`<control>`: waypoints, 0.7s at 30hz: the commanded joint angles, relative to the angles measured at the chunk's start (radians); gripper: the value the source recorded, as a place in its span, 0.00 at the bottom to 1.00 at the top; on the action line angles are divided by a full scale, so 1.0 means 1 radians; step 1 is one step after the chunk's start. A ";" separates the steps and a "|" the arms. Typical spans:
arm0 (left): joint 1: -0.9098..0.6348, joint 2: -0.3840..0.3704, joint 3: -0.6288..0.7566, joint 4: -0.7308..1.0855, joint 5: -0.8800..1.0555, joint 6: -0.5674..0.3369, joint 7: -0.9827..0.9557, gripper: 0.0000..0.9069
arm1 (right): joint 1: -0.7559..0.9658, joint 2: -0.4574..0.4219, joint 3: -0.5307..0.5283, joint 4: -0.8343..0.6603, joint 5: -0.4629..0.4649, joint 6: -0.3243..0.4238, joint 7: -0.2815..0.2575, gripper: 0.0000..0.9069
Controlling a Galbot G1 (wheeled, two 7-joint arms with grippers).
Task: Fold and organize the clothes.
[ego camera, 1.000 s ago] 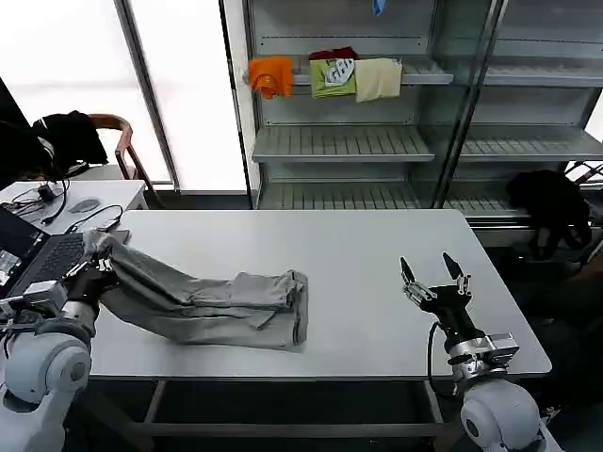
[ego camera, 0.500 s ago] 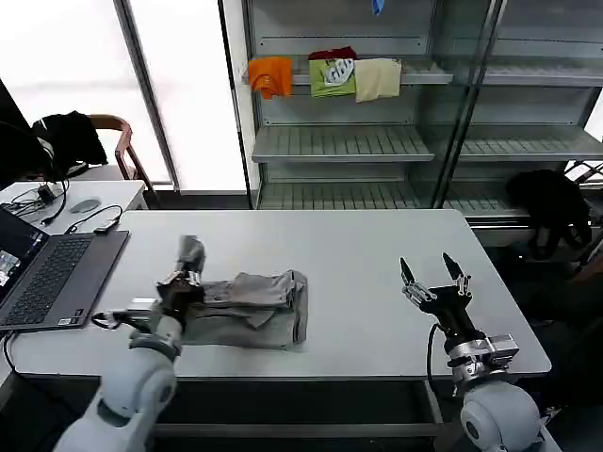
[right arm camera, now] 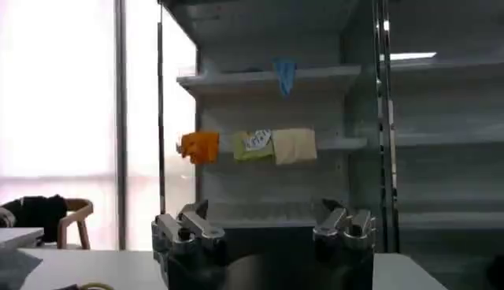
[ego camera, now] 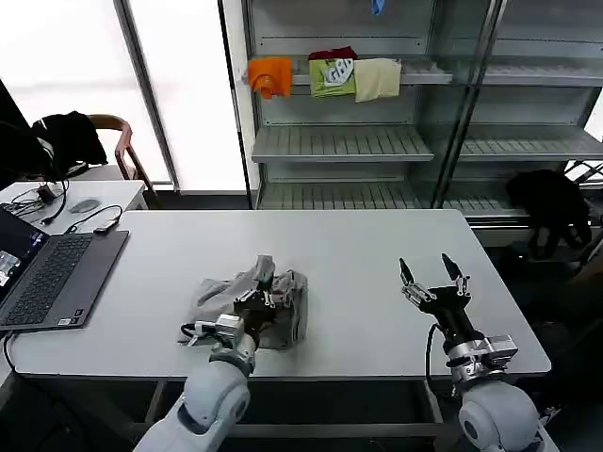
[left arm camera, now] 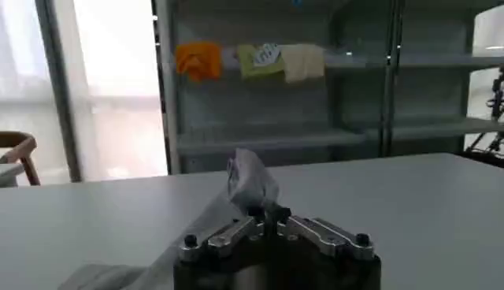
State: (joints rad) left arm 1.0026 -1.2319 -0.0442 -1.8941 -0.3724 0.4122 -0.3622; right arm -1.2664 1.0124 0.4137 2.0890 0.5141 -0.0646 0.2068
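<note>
on the white table, the left gripper pinches a raised fold of the light grey thin shirt; the left wrist view shows that pinched tuft upright. the right gripper hovers apart, fingers spread. an open grey laptop sits left.

I see a white table in front of me. An open laptop sits on its far left side. Behind the table stands a metal shelf rack. An orange cloth, a green one and a cream one hang side by side on a high shelf. A wooden chair with a black cloth on it stands near the window.
</note>
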 commanded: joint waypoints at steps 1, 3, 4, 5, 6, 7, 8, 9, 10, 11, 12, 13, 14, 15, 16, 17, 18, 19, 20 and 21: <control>-0.068 -0.047 0.093 0.068 0.042 0.008 -0.012 0.11 | 0.005 0.005 -0.006 -0.006 -0.001 0.002 -0.001 1.00; -0.075 -0.046 0.091 0.068 0.042 0.012 -0.013 0.18 | 0.006 0.006 -0.009 -0.007 -0.001 0.002 0.000 1.00; -0.078 -0.044 0.092 0.066 0.054 0.020 -0.011 0.76 | 0.007 0.010 -0.011 -0.008 -0.002 0.002 0.000 1.00; -0.076 -0.041 0.096 0.066 0.070 0.021 -0.005 1.00 | 0.008 0.011 -0.012 -0.008 -0.002 0.002 0.001 1.00; -0.073 -0.038 0.103 0.065 0.087 0.018 -0.003 1.00 | 0.008 0.012 -0.012 -0.009 -0.002 0.002 0.001 1.00; -0.066 -0.033 0.113 0.063 0.118 0.018 0.005 1.00 | 0.007 0.012 -0.013 -0.010 -0.002 0.003 0.001 1.00; -0.056 -0.029 0.120 0.059 0.135 0.018 0.011 1.00 | 0.007 0.013 -0.013 -0.010 -0.002 0.004 0.001 1.00; -0.051 -0.024 0.123 0.055 0.142 0.018 0.013 1.00 | 0.007 0.013 -0.012 -0.010 -0.003 0.004 0.002 1.00; -0.041 -0.019 0.130 0.041 0.175 0.018 0.015 1.00 | 0.007 0.012 -0.012 -0.010 -0.002 0.004 0.003 1.00; -0.037 -0.016 0.135 0.027 0.197 0.019 0.013 1.00 | 0.008 0.011 -0.012 -0.011 -0.003 0.005 0.006 1.00; -0.036 -0.013 0.145 0.019 0.216 0.020 0.008 1.00 | 0.009 0.010 -0.012 -0.011 -0.003 0.005 0.006 1.00; -0.039 -0.007 0.167 -0.003 0.259 0.019 0.002 1.00 | 0.011 0.009 -0.014 -0.013 -0.004 0.005 0.006 1.00; -0.046 -0.002 0.179 -0.017 0.285 0.015 -0.003 1.00 | 0.014 0.008 -0.016 -0.013 -0.004 0.005 0.006 1.00; -0.056 0.006 0.212 -0.029 0.312 0.011 -0.009 1.00 | 0.015 0.008 -0.017 -0.013 -0.004 0.004 0.006 1.00; -0.072 0.008 0.227 -0.050 0.312 0.011 -0.017 1.00 | 0.018 0.010 -0.021 -0.013 -0.005 0.003 0.006 1.00; -0.091 0.010 0.233 -0.062 0.303 0.007 -0.028 1.00 | 0.021 0.012 -0.023 -0.013 -0.006 0.002 0.006 1.00; -0.104 0.010 0.230 -0.070 0.289 -0.004 -0.038 1.00 | 0.021 0.014 -0.025 -0.011 -0.007 0.001 0.007 1.00; -0.114 0.011 0.215 -0.078 0.273 -0.024 -0.041 1.00 | 0.021 0.016 -0.025 -0.008 -0.007 -0.001 0.006 1.00; -0.118 0.012 0.190 -0.086 0.253 -0.031 -0.043 1.00 | 0.019 0.017 -0.025 -0.006 -0.008 -0.002 0.005 1.00; -0.118 0.018 0.140 -0.099 0.202 -0.030 -0.053 1.00 | 0.016 0.016 -0.024 -0.004 -0.008 -0.002 0.003 1.00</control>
State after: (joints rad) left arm 0.9381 -1.2286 0.1072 -1.9055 -0.1888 0.4187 -0.3779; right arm -1.2498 1.0246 0.3922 2.0776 0.5074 -0.0637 0.2124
